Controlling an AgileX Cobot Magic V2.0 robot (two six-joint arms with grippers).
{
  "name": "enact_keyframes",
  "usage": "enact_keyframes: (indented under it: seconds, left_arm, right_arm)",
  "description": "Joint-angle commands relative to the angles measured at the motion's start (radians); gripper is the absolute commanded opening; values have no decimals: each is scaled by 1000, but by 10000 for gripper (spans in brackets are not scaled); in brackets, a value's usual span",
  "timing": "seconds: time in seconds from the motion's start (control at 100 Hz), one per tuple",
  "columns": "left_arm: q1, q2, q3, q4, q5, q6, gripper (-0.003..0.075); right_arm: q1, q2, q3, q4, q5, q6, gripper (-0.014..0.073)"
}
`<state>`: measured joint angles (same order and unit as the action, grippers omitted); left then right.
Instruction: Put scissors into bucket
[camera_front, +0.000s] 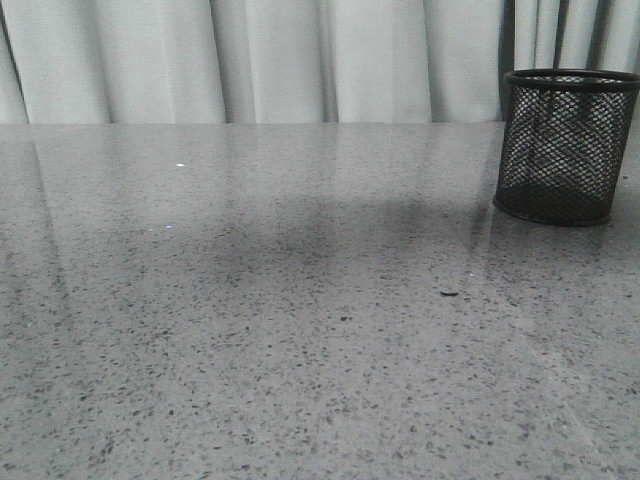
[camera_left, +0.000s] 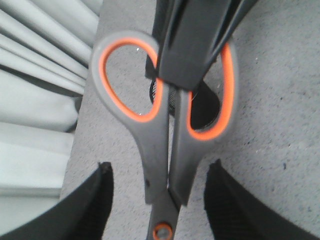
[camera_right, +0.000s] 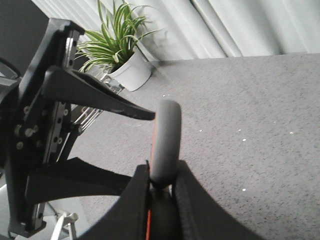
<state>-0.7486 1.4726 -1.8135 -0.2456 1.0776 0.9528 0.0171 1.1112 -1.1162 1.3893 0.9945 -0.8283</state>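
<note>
Clamping the right gripper (camera_right: 162, 176) narrowly on a grey handle loop of the scissors (camera_right: 165, 134); spreading the left gripper (camera_left: 160, 167) wide, either side of the shanks. Running lengthwise between those fingers, handles pointing away from the left wrist. Showing the bucket (camera_front: 565, 150) upright at the front frame's upper right, contents unclear.

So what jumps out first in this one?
The scissors, grey handles lined in orange, fill the left wrist view. The right gripper is shut on a handle loop, and the left gripper is open on either side of the shanks. In the front view the black mesh bucket stands alone at the far right of the speckled table, with neither arm in sight.
</note>
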Motion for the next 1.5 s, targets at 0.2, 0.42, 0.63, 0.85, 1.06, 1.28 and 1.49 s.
enact_keyframes:
  seconds: [0.2, 0.42, 0.63, 0.85, 1.06, 1.28, 1.49]
  left_arm:
    - [81, -38, -34, 246, -65, -355, 421]
    - [302, -61, -34, 195, -56, -502, 421]
    - [526, -98, -34, 28, -56, -506, 421]
    - [682, -132, -34, -104, -38, -506, 421]
    - [701, -146, -34, -105, -26, -504, 421]
    - [701, -146, -34, -105, -22, -504, 421]
    - [701, -146, -34, -105, -22, -504, 421]
  right_arm:
    - [-3, -12, -44, -80, -150, 57, -48]
    - [-44, -12, -152, -411, -183, 236, -48]
    - [-91, -1, -283, -793, -99, 458, -48]
    - [-91, 46, -360, -1005, 57, 567, -48]
    - [-91, 83, -364, -1042, 96, 573, -48]
    - [-91, 157, -364, -1050, 93, 573, -48]
    - [-71, 236, -364, -1050, 77, 573, -48]
